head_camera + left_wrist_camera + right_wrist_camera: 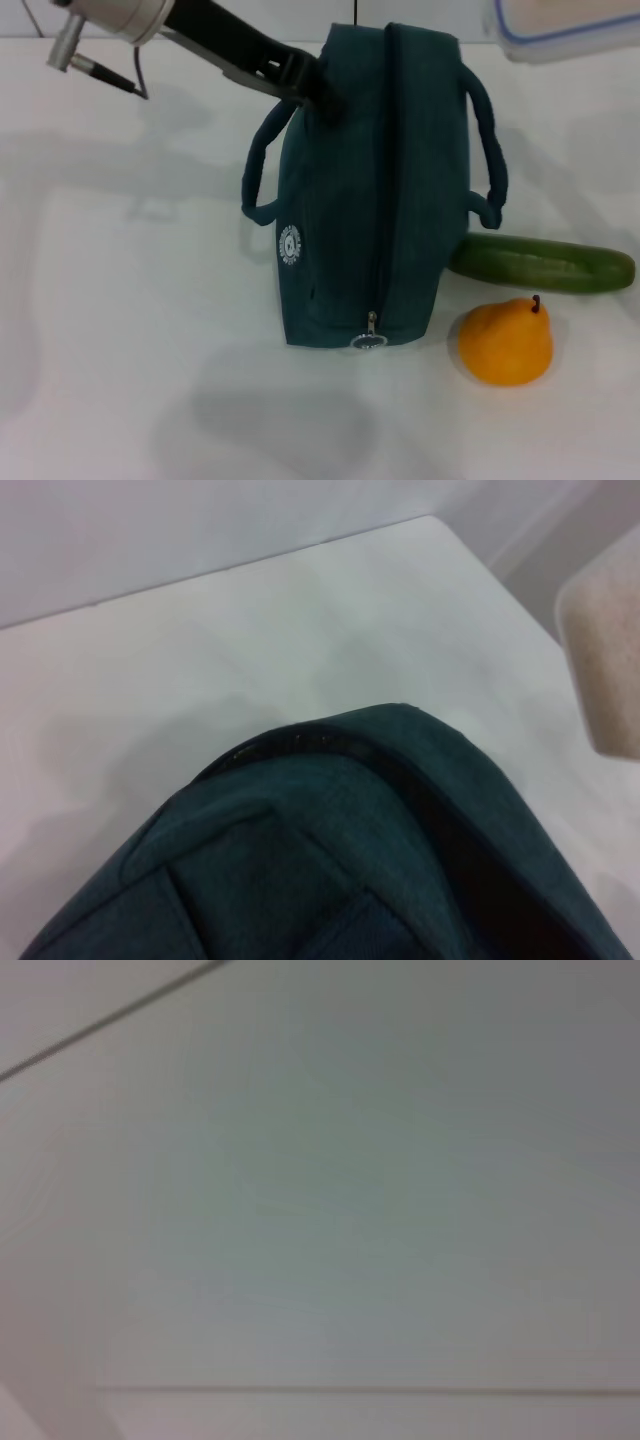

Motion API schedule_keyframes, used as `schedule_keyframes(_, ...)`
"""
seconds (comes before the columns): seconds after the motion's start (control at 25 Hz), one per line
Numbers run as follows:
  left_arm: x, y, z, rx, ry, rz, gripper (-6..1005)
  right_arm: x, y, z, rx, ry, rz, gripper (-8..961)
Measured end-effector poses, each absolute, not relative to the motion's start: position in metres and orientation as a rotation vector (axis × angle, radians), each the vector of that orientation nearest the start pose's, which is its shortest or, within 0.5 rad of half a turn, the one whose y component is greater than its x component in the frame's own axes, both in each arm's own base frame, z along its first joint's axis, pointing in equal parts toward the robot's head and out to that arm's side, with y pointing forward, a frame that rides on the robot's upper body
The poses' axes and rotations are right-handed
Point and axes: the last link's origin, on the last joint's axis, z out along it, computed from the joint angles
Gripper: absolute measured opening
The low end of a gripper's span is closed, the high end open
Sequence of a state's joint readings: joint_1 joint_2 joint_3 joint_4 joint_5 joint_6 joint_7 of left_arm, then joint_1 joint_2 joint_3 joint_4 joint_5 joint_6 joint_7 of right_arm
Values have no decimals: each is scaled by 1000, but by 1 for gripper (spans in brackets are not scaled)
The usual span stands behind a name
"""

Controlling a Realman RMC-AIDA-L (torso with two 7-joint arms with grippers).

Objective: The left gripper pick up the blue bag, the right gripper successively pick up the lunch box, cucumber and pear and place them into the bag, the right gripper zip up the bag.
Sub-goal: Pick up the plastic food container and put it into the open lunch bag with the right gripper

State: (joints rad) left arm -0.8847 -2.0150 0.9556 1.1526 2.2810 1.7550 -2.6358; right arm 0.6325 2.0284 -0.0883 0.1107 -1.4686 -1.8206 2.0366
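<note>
The blue bag fills the middle of the head view, its zipper open along the top and the silver ring pull at the near end. My left gripper reaches in from the upper left and is shut on the bag's far corner; the bag's fabric sits right under the left wrist camera. The cucumber lies on the table just right of the bag, with the pear in front of it. The lunch box shows at the top right edge. My right gripper is out of view.
The white table stretches to the left and in front of the bag. The bag's handles stick out to both sides. A pale beige shape shows at the edge of the left wrist view. The right wrist view holds only a blank pale surface.
</note>
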Motion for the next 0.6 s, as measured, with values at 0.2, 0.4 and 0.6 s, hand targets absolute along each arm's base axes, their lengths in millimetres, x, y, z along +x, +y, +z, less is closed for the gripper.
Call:
schedule_keyframes(0.2, -94, 394, 48, -2761, -1247, -77, 51, 204, 346, 31, -1483, 1705, 2534, 129)
schedule_keyframes(0.4, -86, 396, 47, -2757, -1246, -89, 51, 196, 353, 20, -1519, 1746, 2469, 131)
schedule_keyframes(0.6, -82, 399, 49, -2748, -1240, -117, 51, 199, 359, 2, -1514, 1832, 2314, 133)
